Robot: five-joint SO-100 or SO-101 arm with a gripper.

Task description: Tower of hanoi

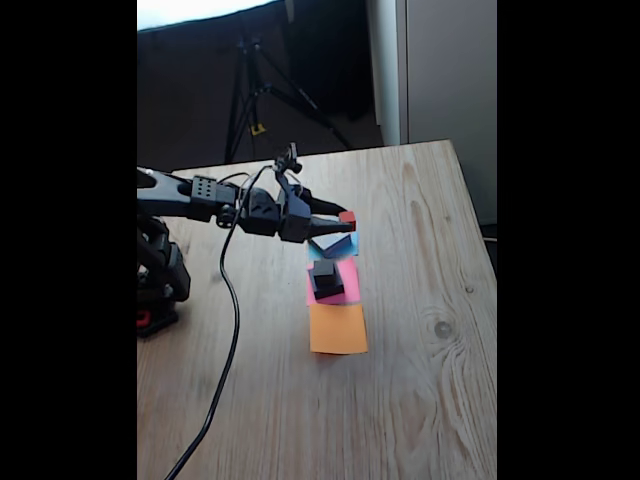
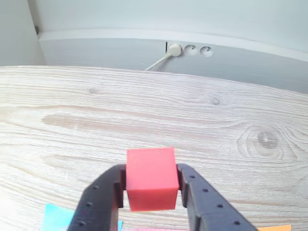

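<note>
My gripper (image 2: 151, 180) is shut on the tiny red cube (image 2: 151, 179), which sits squarely between the two black fingers in the wrist view. In the fixed view the red cube (image 1: 347, 216) hangs at the gripper (image 1: 346, 220) tip, above the grey slab (image 1: 331, 243) lying on the blue paper square (image 1: 351, 247). On the pink paper square (image 1: 348, 283) stands the black slab with the small black cube (image 1: 326, 277) stacked on it. The orange paper square (image 1: 338, 328) in front of them is bare.
The wooden table (image 1: 420, 400) stretches out to the right and front. A black cable (image 1: 228, 340) trails from the arm toward the table's front edge. The arm's base (image 1: 158, 280) stands at the left. A tripod (image 1: 262, 90) stands behind the table.
</note>
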